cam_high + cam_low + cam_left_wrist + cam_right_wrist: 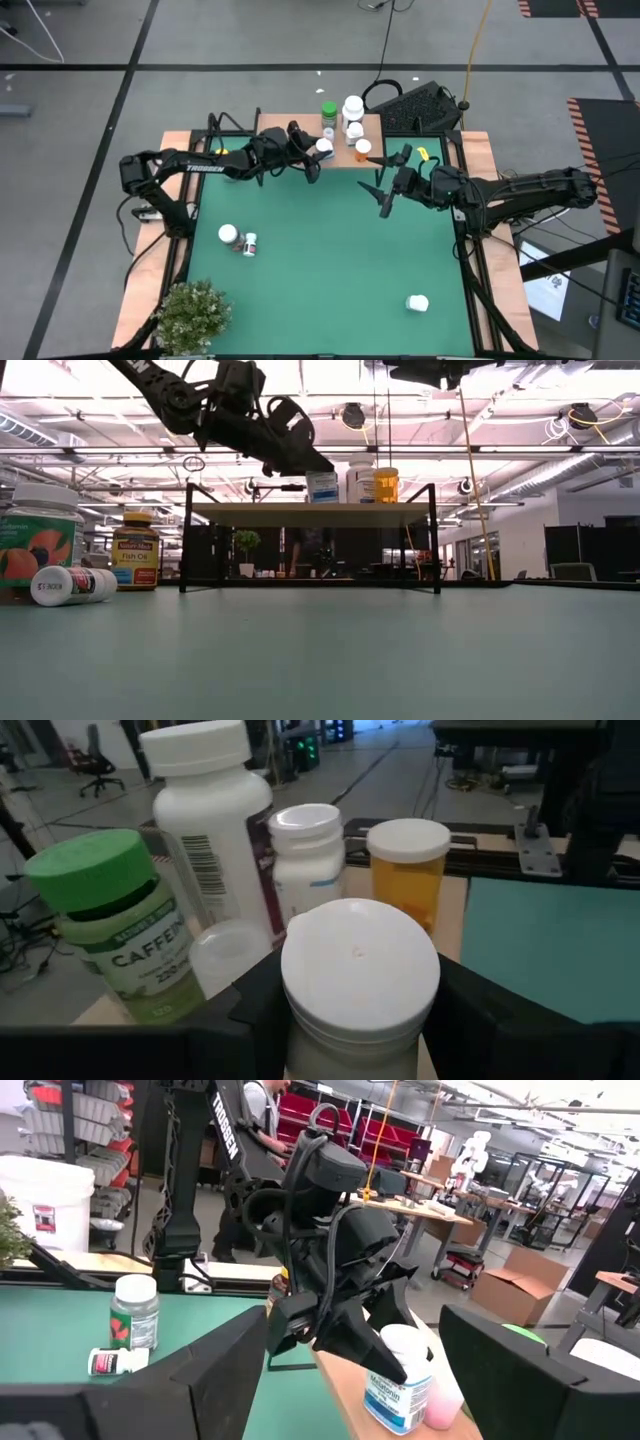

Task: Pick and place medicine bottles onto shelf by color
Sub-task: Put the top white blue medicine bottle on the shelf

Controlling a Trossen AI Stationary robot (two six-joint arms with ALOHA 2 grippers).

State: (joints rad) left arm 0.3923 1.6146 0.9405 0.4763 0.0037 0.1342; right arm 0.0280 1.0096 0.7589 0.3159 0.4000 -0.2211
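Left gripper [322,152] grasps a white-capped bottle [358,982] over the shelf [372,158]; green bottle [112,925] just beyond. Right gripper [385,187] released, empty.

White-capped bottle [358,982] upright over the shelf [300,157], apparently between dark fingers [255,1010], beside green-capped bottle [112,925].
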